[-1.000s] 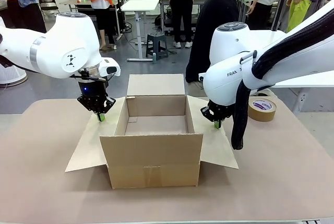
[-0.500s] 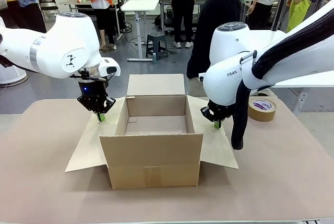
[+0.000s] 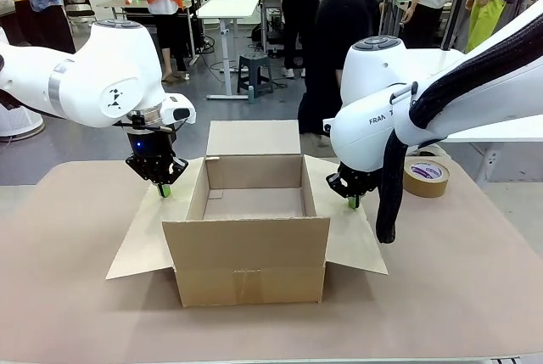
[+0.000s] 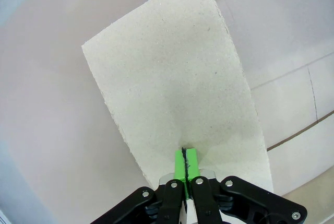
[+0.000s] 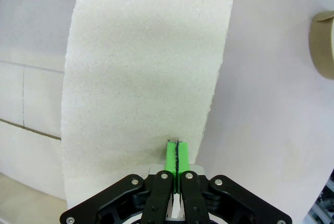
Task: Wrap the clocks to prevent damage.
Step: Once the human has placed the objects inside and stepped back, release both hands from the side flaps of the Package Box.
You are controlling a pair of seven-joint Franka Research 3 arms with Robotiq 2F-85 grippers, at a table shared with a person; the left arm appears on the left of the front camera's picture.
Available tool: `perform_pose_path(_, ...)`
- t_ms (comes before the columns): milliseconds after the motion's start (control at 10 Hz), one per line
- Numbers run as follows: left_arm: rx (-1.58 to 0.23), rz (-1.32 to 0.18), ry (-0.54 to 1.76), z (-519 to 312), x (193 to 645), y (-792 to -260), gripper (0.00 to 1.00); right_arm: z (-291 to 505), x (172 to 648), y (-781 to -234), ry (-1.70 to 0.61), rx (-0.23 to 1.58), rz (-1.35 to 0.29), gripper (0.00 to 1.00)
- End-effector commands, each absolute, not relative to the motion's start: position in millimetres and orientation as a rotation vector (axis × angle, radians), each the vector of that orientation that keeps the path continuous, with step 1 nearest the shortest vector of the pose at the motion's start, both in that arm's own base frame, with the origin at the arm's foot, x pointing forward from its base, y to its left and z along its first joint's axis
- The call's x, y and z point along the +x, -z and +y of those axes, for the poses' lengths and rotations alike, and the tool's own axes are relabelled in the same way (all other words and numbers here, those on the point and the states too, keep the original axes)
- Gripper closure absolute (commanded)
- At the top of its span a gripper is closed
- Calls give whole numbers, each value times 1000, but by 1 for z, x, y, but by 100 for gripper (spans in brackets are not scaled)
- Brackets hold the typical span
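Box flaps are met by both grippers. The left gripper is shut tight, its green pads pressed together with nothing held between them. Its tip is pointed down at the left flap, away from the fold by the box wall. The flap is touched. The right gripper is shut as well, with nothing held. Its tip is set at the right flap, close to that flap's far edge.

Both side flaps are spread out wide and above the table. The back flap is stood up. The box is set open in the middle of the table, between the two arms. Bare table is seen past the outer edge of each side flap and in front of the box.

A roll of tape is laid flat beyond the right gripper, well apart from the box. A person in black is seen past the far edge of the table.
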State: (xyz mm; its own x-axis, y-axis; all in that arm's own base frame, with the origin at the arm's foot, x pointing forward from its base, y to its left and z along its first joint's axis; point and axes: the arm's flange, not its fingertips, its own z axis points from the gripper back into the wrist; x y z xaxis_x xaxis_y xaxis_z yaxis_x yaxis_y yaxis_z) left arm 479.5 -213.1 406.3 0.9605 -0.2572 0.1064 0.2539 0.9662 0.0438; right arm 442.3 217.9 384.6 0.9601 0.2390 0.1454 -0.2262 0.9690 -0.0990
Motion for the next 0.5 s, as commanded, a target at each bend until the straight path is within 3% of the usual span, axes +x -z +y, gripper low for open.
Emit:
perform_pose_path(0, 31, -109, 260, -213, 479, -405, 99, 218, 442, -384, -234, -87, -159, 99)
perform_pose_path(400, 31, -109, 260, -213, 479, -405, 99, 218, 442, -384, -234, -87, -159, 99)
